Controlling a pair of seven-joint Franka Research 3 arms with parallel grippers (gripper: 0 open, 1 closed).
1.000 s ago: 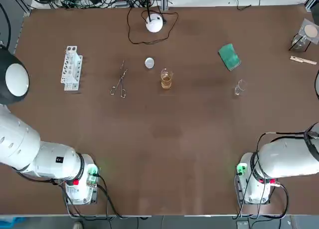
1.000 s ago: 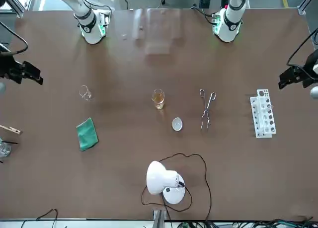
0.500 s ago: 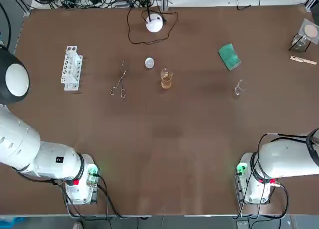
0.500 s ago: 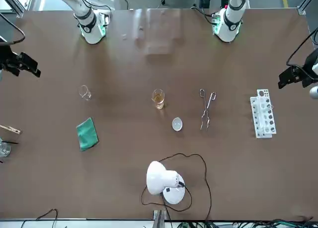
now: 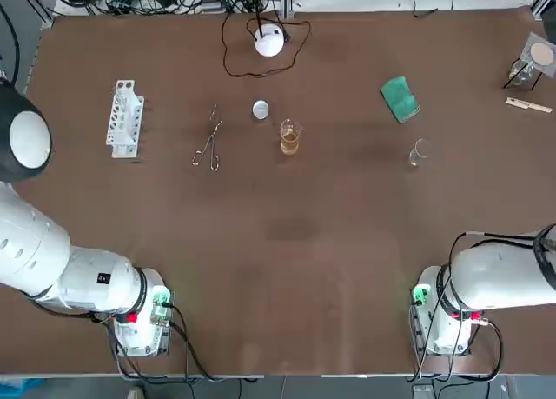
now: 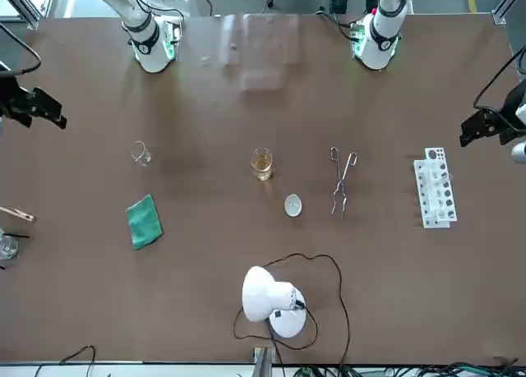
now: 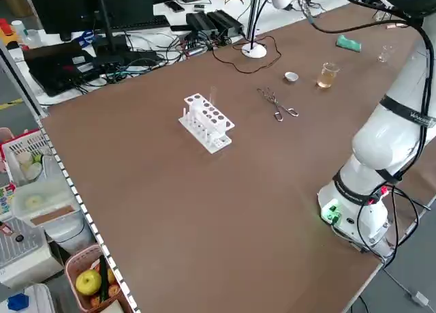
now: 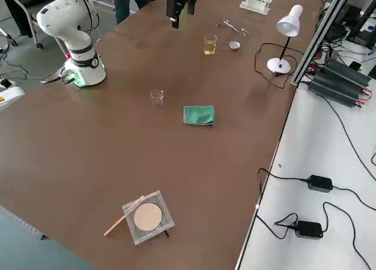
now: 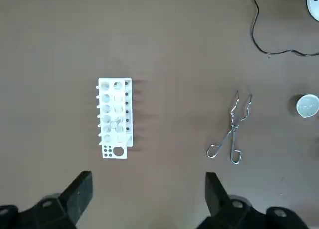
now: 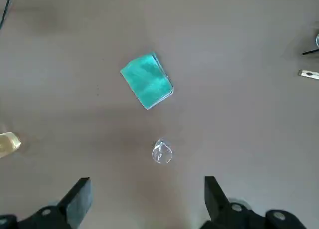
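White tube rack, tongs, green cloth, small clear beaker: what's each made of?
White test-tube rack: looks like matte moulded plastic, opaque.
Scissor-style tongs: thin bright wire, likely steel.
Folded green cloth: soft textile, maybe microfibre, with rumpled edges.
Small clear beaker: see-through, so glass or clear plastic; cannot tell which.

We see the table [image 6: 427,311] evenly lit from overhead, shadows soft and short, with a pale glare patch toward its near edge.
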